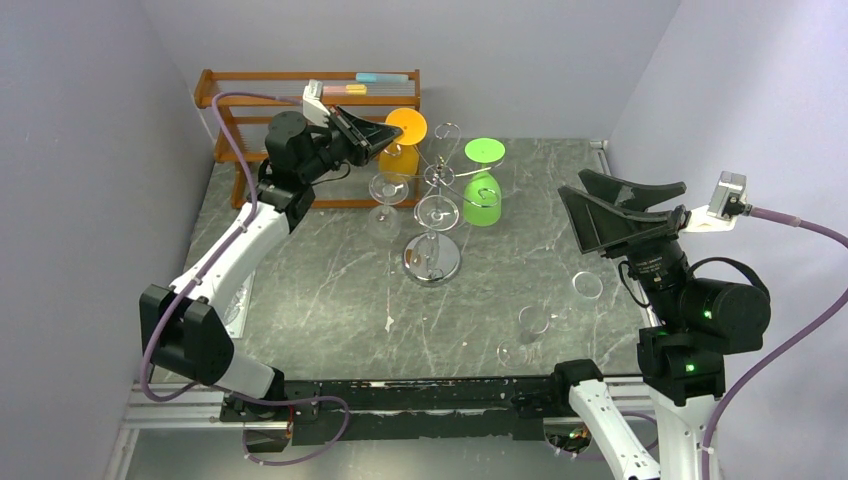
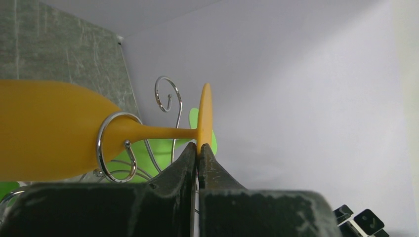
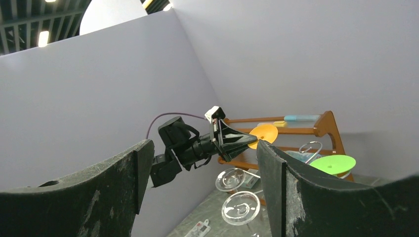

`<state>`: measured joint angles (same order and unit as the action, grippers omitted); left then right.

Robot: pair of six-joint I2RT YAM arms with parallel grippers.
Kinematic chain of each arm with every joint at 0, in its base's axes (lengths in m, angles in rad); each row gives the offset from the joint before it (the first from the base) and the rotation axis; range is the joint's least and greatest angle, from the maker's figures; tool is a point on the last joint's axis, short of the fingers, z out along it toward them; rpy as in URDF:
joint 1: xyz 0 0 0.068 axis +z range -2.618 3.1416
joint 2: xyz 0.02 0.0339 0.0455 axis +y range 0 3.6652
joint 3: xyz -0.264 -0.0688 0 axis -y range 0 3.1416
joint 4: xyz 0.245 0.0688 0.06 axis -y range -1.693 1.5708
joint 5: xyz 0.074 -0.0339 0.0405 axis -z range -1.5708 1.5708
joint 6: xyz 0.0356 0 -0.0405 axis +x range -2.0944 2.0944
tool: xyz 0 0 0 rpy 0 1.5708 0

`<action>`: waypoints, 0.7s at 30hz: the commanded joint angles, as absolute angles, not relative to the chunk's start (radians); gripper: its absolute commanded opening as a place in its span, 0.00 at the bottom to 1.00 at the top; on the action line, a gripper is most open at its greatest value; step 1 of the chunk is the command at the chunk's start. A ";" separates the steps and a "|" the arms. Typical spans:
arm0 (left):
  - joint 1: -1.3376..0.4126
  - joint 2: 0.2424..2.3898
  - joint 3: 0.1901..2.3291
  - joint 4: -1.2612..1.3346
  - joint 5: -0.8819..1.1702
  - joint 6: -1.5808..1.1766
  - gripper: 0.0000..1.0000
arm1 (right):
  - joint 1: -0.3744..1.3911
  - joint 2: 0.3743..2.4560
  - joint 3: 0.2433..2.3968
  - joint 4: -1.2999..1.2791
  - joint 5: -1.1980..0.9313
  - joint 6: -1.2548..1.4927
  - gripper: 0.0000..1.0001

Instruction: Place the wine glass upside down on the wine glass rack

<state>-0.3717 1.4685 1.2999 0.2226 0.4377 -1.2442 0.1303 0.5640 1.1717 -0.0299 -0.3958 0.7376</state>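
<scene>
Pinching the inverted orange wine glass (image 2: 49,128) by its foot rim, the left gripper (image 2: 198,148) holds its stem inside a wine glass rack (image 1: 433,258) loop; the right gripper (image 3: 202,145) is spread wide.

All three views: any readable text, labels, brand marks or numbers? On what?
No text can be read in any view.
small white item, low in the right wrist view: dark marks, too small to read.
orange glass, green glass, chrome rack, wooden shelf: no print visible.
</scene>
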 commanded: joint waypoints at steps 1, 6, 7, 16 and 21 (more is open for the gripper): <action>-0.353 1.478 1.360 0.279 0.445 -1.216 0.05 | 0.132 0.554 1.193 -0.049 -0.396 0.722 0.80; -0.344 1.468 1.353 0.250 0.433 -1.197 0.05 | 0.132 0.553 1.191 -0.048 -0.398 0.731 0.80; -0.340 1.463 1.349 0.245 0.428 -1.196 0.05 | 0.132 0.554 1.190 -0.047 -0.399 0.733 0.79; -0.306 1.446 1.301 0.290 0.466 -1.223 0.05 | 0.132 0.549 1.190 -0.048 -0.397 0.740 0.79; -0.299 1.443 1.297 0.265 0.487 -1.213 0.05 | 0.133 0.553 1.193 -0.058 -0.393 0.744 0.79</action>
<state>-0.3202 1.4773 1.2984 0.2016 0.4706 -1.2194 0.1303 0.5625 1.1725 -0.0360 -0.3954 0.7380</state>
